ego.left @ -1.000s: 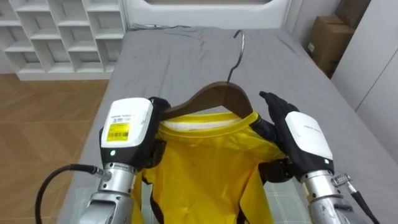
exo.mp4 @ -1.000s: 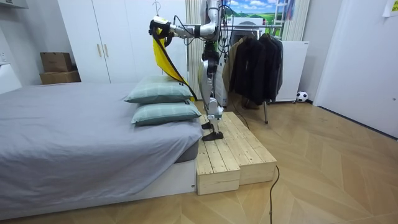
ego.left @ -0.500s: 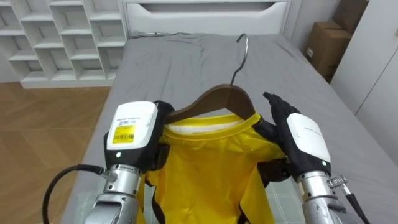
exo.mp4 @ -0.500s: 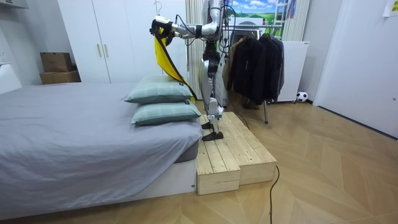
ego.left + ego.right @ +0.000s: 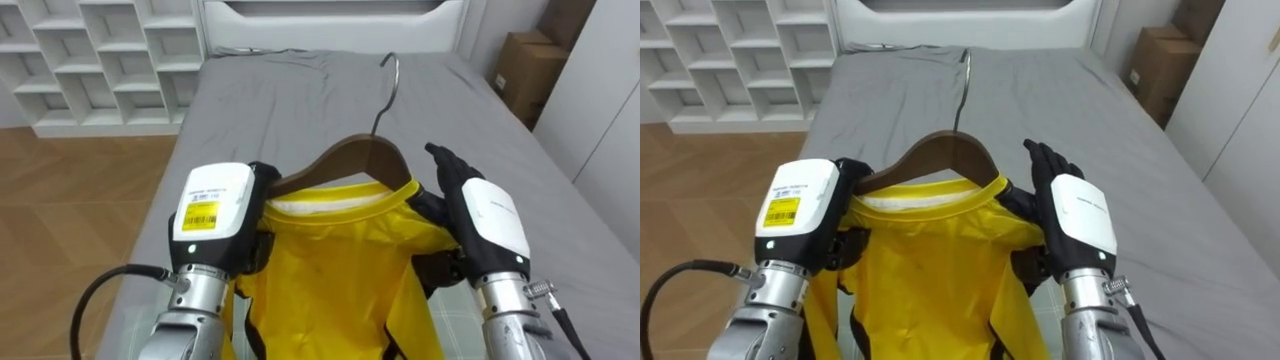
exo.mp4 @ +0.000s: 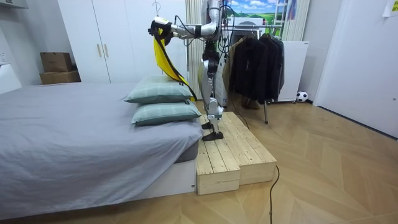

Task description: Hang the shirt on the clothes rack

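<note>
The robot stands on a wooden platform (image 6: 233,149) at the bed (image 5: 290,100), holding a yellow shirt (image 5: 330,270) on a wooden hanger (image 5: 350,158) up at chest height over the grey cover. The left hand (image 5: 212,210) sits at the hanger's left end, and its dark fingers (image 5: 262,178) appear to be curled round the wood there. The right hand (image 5: 485,225) stands beside the shirt's right shoulder, its fingers straight and together, pointing up, open beside the cloth rather than wrapped round it.

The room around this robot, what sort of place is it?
Most likely a bedroom: a big grey-covered bed with two pillows, white wardrobe doors behind it, and a rack of dark clothes near the robot.
</note>
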Controlling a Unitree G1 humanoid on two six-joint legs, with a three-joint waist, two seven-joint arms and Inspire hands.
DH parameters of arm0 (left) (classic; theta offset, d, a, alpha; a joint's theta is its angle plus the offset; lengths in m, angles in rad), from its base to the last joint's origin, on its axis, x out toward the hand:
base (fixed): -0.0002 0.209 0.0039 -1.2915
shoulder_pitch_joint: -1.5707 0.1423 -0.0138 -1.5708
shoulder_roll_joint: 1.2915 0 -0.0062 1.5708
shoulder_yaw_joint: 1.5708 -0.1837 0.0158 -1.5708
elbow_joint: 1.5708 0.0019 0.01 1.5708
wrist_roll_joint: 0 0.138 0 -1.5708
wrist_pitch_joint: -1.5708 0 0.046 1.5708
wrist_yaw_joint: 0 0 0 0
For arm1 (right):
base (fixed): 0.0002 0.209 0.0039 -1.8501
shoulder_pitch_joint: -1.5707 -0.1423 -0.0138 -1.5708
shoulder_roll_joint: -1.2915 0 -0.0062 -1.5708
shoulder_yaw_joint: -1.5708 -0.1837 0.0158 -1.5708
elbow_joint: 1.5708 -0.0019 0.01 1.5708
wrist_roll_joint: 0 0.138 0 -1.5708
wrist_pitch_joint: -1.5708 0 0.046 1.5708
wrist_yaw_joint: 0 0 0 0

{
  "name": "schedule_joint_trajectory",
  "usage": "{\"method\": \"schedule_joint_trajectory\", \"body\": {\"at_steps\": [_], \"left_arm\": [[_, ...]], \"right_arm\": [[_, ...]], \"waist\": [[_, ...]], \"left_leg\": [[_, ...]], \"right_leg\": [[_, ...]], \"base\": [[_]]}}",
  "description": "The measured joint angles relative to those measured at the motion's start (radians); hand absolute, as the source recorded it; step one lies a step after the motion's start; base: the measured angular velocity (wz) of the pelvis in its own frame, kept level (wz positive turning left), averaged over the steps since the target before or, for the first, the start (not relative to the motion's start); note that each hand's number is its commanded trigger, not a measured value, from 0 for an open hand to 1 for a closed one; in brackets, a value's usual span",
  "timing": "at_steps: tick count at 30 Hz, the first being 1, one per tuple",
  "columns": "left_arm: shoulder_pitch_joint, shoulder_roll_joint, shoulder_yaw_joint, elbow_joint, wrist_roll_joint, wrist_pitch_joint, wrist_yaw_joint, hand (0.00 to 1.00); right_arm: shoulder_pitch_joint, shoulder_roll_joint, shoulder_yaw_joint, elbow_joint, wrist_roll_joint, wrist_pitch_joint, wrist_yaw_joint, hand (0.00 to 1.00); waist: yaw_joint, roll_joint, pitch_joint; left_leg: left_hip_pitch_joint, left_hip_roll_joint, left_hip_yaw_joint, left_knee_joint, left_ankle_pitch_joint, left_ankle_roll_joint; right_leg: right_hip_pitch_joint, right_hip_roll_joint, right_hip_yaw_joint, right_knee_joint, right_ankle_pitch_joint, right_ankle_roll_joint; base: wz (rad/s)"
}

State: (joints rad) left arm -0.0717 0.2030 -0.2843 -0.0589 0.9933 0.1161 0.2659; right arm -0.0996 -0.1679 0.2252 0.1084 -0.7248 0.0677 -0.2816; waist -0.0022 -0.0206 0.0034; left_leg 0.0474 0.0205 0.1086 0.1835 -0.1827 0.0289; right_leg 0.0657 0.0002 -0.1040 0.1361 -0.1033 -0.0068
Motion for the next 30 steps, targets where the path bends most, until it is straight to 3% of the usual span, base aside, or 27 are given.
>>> {"method": "schedule_joint_trajectory", "body": {"at_steps": [1,2,3,30], "left_arm": [[0.0,0.0,0.0,0.0,0.0,0.001,0.0,1.0],[0.0,0.0,0.0,0.0,0.0,0.002,0.0,1.0],[0.0,0.0,-0.001,0.0,0.0,0.002,0.0,1.0],[0.0,0.0,-0.016,0.0,-0.002,0.039,0.005,1.0]], "right_arm": [[-0.001,0.0,0.001,0.002,0.005,0.0,0.0,0.18],[-0.001,0.0,0.001,0.003,0.006,0.0,0.0,0.68],[-0.001,0.0,0.002,0.003,0.006,0.0,0.0,1.0],[-0.001,-0.004,0.028,0.05,0.024,0.0,-0.045,1.0]], "waist": [[-0.001,0.0,0.0004],[-0.001,0.0,0.0004],[-0.001,0.0,0.0007],[-0.03,0.009,0.0032]], "left_leg": [[-0.001,0.0,-0.003,0.0,0.0,0.0],[-0.001,0.0,-0.005,0.0,0.0,0.0],[-0.002,0.0,-0.006,0.0,0.0,0.0],[0.005,0.0,-0.001,-0.013,0.0,0.0]], "right_leg": [[0.0,0.0,-0.004,0.0,0.0,0.0],[0.0,0.0,-0.005,0.0,0.0,0.0],[0.0,0.0,-0.007,-0.001,0.0,0.0],[-0.001,0.0,-0.008,-0.002,-0.001,0.002]], "base": [[0.09],[0.07],[0.04],[0.0]]}}
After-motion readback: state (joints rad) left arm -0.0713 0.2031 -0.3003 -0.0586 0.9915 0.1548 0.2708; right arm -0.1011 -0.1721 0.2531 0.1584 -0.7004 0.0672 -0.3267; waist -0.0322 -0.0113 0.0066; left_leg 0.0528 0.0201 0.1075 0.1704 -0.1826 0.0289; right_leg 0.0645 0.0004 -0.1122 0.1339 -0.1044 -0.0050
